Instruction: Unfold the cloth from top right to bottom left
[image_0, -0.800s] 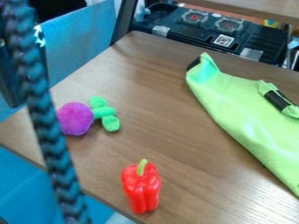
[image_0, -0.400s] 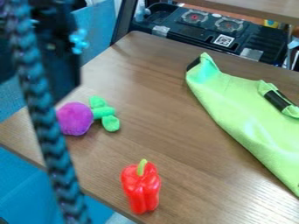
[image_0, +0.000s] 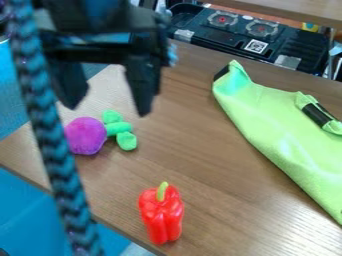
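Your gripper (image_0: 107, 107) is open, with its two fingers wide apart and nothing between them. It hangs over the left side of the table (image_0: 184, 150), tips down. That looks like a good way to get set for a pinch, but it is well apart from the cloth, so you need to take it over to the right.

Just below your gripper is the purple plush toy (image_0: 86, 135) with green leaves, near the table's left edge. The red toy pepper (image_0: 161, 215) is by the front left edge. Both are off to the side of the cloth, maybe to give you room. The pepper could get bumped if the cloth opens far that way.

The green cloth (image_0: 274, 125) lies on the right part of the table and runs out of your view on that side. It is bright, like a lime, and looks soft, so it should bend easily. One long side slants down toward the front. It has a pointy corner (image_0: 234, 70) near the back edge, with a black patch (image_0: 221, 73) beside it. Farther right, a small bit is folded over, with a black strip (image_0: 316, 114) on it. That folded bit may be the one to grab. Pinch too much and you could drag the whole cloth.
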